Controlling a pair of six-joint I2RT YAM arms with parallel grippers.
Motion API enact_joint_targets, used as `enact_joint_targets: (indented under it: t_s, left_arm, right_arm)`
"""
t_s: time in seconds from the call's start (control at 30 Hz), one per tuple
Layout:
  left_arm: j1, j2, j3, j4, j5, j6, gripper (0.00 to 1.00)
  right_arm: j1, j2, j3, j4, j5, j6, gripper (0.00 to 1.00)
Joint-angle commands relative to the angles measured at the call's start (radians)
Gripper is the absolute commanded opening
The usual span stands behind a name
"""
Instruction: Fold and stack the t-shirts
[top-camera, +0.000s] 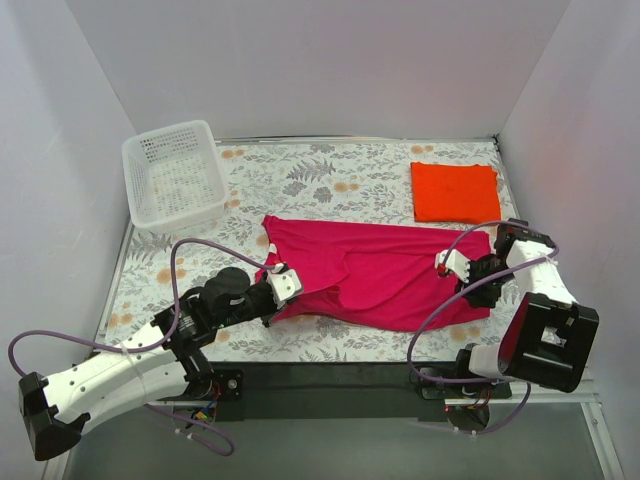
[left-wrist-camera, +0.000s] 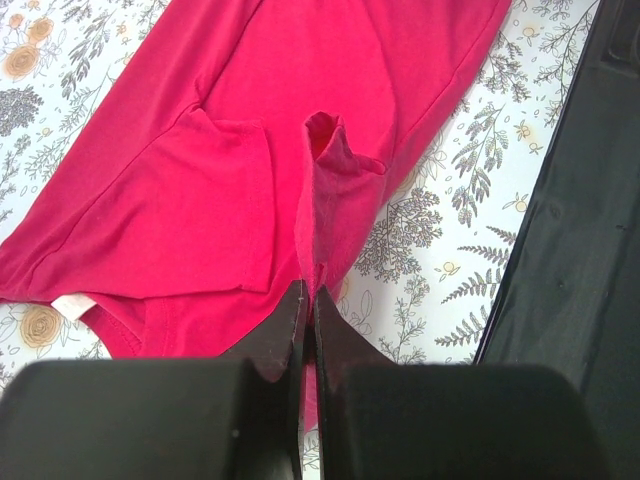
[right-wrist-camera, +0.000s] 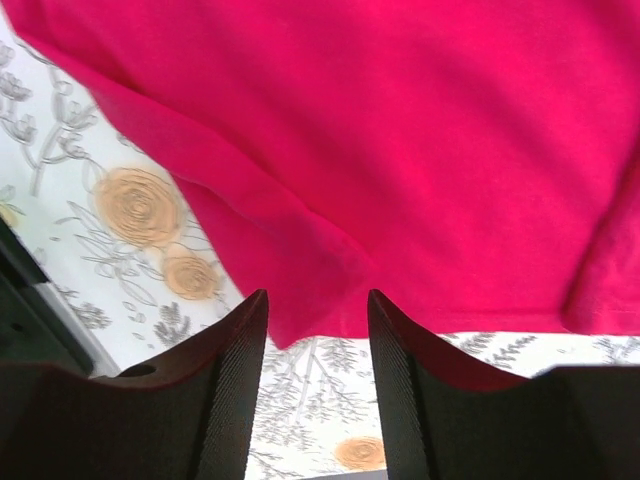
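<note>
Gripping a raised fold of the pink shirt (left-wrist-camera: 150, 200), the left gripper (left-wrist-camera: 308, 300) is seen clamped tight at the shirt's near left edge. The right gripper (right-wrist-camera: 317, 300) is held with jaws apart, the opposite hem lying just ahead of them. The shirt is spread across the flowered table (top-camera: 300, 175); the orange shirt (top-camera: 455, 192) is laid folded at the far right, well apart from the white basket (top-camera: 170, 130).

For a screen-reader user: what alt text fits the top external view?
A pink shirt lies across the floral table, with the left gripper shut on its left edge and the right gripper at its right edge. A folded orange shirt lies in the far right corner, a white basket in the far left.
</note>
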Motion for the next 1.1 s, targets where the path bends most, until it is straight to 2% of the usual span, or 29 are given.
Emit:
enact_joint_targets:
  t_s: [0.0, 0.43, 0.73, 0.83, 0.87, 0.9, 0.97, 1.0, 1.07]
  left_arm:
    - [-0.001, -0.010, -0.003, 0.002, -0.005, -0.003, 0.00]
    - [0.005, -0.013, -0.008, 0.005, 0.003, -0.004, 0.00]
    - [0.010, -0.009, -0.008, 0.007, 0.000, -0.006, 0.00]
    - [0.010, -0.007, -0.009, 0.007, -0.002, -0.007, 0.00]
    - [0.010, -0.007, -0.011, 0.007, -0.002, -0.009, 0.00]
    - [0.010, -0.006, -0.011, 0.008, -0.005, -0.007, 0.00]
    - [0.010, -0.004, -0.009, 0.010, -0.003, -0.010, 0.00]
    - [0.010, -0.003, -0.011, 0.008, -0.005, -0.009, 0.00]
    - [0.010, -0.001, -0.011, 0.008, -0.010, -0.011, 0.00]
  right_arm:
    - [-0.020, 0.018, 0.044, 0.001, 0.000, -0.074, 0.45]
    - [-0.020, 0.101, 0.056, 0.025, -0.020, -0.096, 0.49]
    - [-0.020, 0.150, 0.042, 0.047, -0.016, -0.090, 0.47]
    - [-0.020, 0.155, 0.037, 0.047, -0.014, -0.077, 0.39]
    - [-0.020, 0.152, 0.036, 0.045, -0.014, -0.074, 0.34]
    - [-0.020, 0.143, 0.036, 0.045, -0.014, -0.071, 0.25]
    - [-0.020, 0.123, 0.030, 0.042, -0.013, -0.065, 0.17]
    - [-0.020, 0.098, 0.025, 0.044, -0.013, -0.064, 0.10]
    - [-0.023, 0.069, 0.021, 0.039, -0.020, -0.057, 0.05]
